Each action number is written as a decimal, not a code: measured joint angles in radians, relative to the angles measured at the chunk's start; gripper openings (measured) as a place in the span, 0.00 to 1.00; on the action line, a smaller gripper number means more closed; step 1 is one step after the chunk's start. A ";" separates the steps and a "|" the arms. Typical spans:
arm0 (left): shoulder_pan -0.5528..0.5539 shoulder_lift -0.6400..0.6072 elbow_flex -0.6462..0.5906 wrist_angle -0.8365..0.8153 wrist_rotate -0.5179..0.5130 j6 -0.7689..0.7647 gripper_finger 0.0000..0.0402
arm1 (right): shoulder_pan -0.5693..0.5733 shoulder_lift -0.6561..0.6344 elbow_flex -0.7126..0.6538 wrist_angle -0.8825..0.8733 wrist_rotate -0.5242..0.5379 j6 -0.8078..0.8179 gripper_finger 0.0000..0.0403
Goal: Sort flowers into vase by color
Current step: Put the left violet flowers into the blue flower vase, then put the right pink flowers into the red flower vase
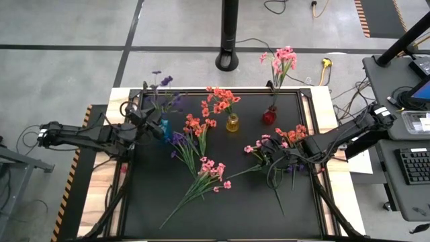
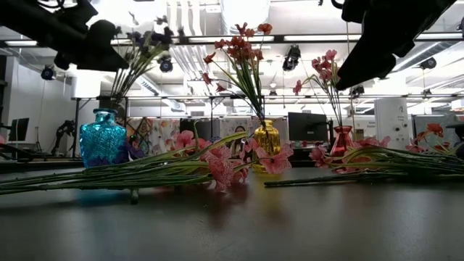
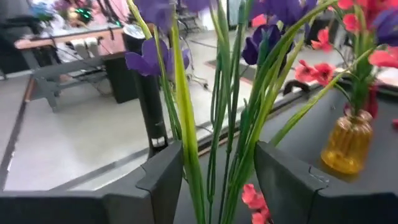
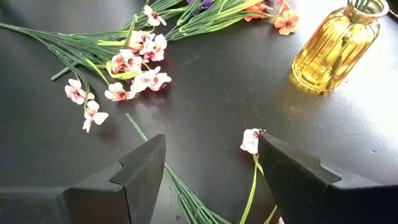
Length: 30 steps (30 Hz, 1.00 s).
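Left gripper (image 1: pixel 156 126) hangs at the blue vase (image 1: pixel 164 126) near the mat's (image 1: pixel 222 215) far left, its fingers spread with purple stems (image 1: pixel 163 94) between them. Seen from above, each vase takes one colour, which is why the purple spray stands in blue, an orange-red one (image 1: pixel 220 99) in the yellow vase (image 1: pixel 232 123), and a pink one (image 1: pixel 280 60) in the red vase (image 1: pixel 269 116). Loose flowers lie flat on the mat for picking: a mixed bunch (image 1: pixel 201 158) mid-mat and another (image 1: pixel 272 151) under the right gripper (image 1: pixel 274 160), which hovers just above them.

From table height, the three vases stand in a row, blue (image 2: pixel 101 139), yellow (image 2: pixel 266 139), red (image 2: pixel 342 139), each with its spray upright (stems lean on the narrow necks). Loose pink blossoms (image 2: pixel 217 163) sprawl in front.

Through the left wrist camera, the fingers (image 3: pixel 158 180) stand apart and green stems (image 3: pixel 230 124) run up between them without being pinched; I judge this a release, letting the spray settle in its vase. The yellow vase (image 3: pixel 347 146) shows beyond.

Through the right wrist camera, the right fingers (image 4: pixel 134 171) are wide open and empty above the mat, with a stem and one pink blossom (image 4: pixel 251 140) between them, likely the next pick. More pink flowers (image 4: pixel 118 68) lie farther off, well away from the yellow vase (image 4: pixel 333 43).
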 joint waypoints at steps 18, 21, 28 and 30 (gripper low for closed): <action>-0.005 0.046 0.271 -0.568 0.326 -0.452 0.45 | 0.000 0.000 0.002 -0.010 -0.080 0.287 0.62; -0.015 0.058 0.290 -0.569 0.421 -0.461 0.45 | 0.000 0.000 0.002 -0.012 -0.133 0.357 0.62; -0.085 0.078 0.311 -0.627 0.533 -0.560 0.45 | 0.000 0.022 0.002 -0.115 -0.320 0.549 0.62; -0.112 0.085 0.326 -0.651 0.540 -0.599 0.45 | 0.000 0.035 0.002 -0.155 -0.378 0.597 0.61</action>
